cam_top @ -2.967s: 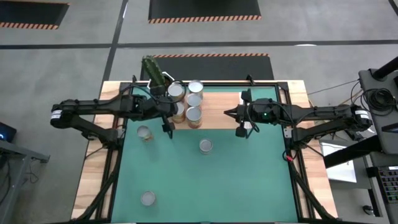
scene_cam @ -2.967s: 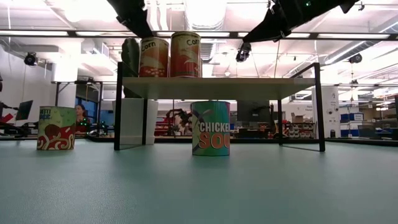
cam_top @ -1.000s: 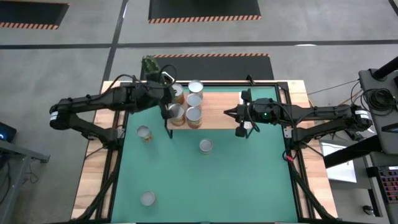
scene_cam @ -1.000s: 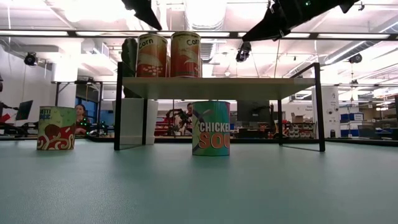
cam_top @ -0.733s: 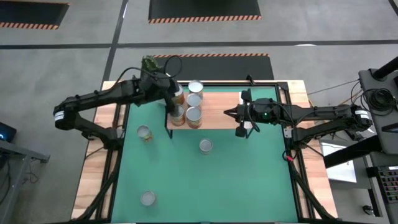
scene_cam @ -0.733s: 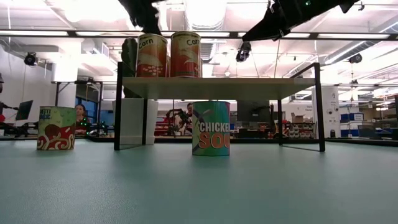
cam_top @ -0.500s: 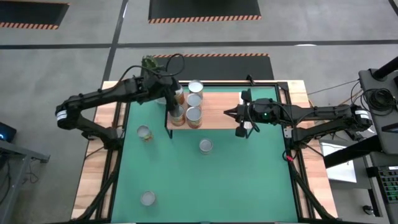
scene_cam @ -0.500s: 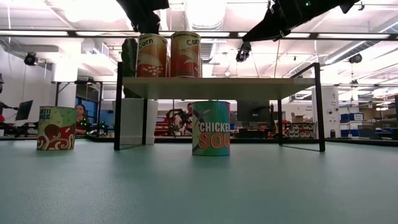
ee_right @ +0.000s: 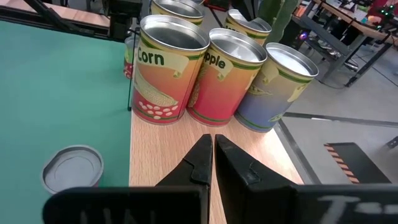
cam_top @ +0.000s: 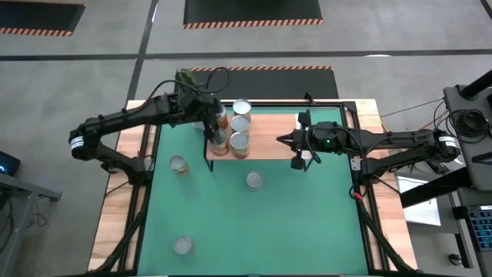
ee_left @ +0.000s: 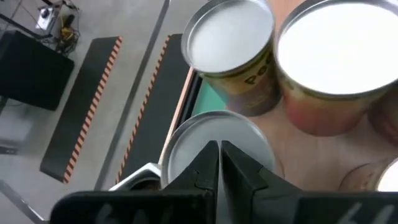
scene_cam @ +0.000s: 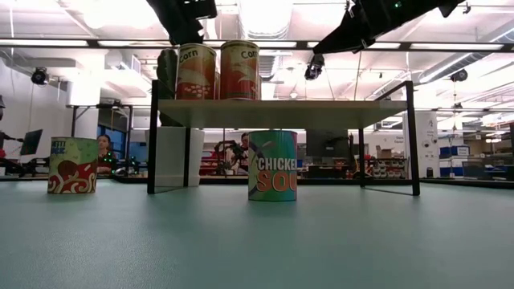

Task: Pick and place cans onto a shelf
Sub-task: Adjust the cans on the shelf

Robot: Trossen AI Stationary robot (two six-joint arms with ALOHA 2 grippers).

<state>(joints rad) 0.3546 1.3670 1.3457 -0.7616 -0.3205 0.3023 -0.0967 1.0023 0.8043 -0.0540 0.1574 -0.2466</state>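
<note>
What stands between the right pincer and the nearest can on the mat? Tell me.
Nothing visible does. The shut right pincer hangs over bare wood on the shelf. The can stands alone on the mat, just off the shelf's front edge.

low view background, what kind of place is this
Probably a robotics lab or workshop: long ceiling light strips, a person at a workstation beyond the table, and hazard-striped floor mats around the rig in the high view.
</note>
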